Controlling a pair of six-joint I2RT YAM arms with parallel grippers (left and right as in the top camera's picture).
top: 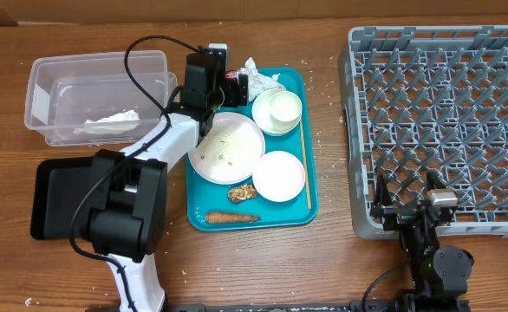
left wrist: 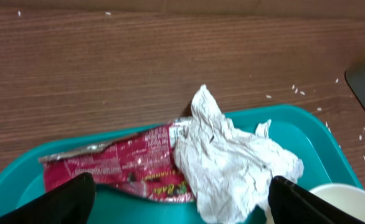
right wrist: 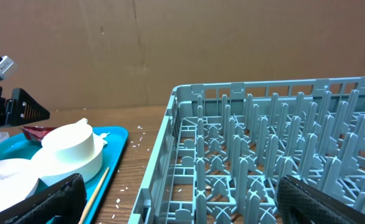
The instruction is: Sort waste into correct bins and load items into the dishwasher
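Left wrist view: the left gripper (left wrist: 182, 184) is held wide open and empty over the crumpled napkin (left wrist: 232, 158) and red wrapper (left wrist: 108, 167), which are seen touching at the far end of the teal tray (left wrist: 298, 127). The right gripper (right wrist: 181, 186) is likewise spread open, with nothing gripped, near the dish rack (right wrist: 263, 149).

The paper napkin (left wrist: 232, 162) looks matt and creased, red wrapper (left wrist: 108, 168) glossy, perhaps foil, teal tray (left wrist: 313, 137) smooth plastic.

Between spread fingers (left wrist: 67, 200) of left gripper (left wrist: 182, 198), napkin (left wrist: 232, 155) + wrapper (left wrist: 108, 168) lie free; bowl (left wrist: 344, 202) crowds the right side.
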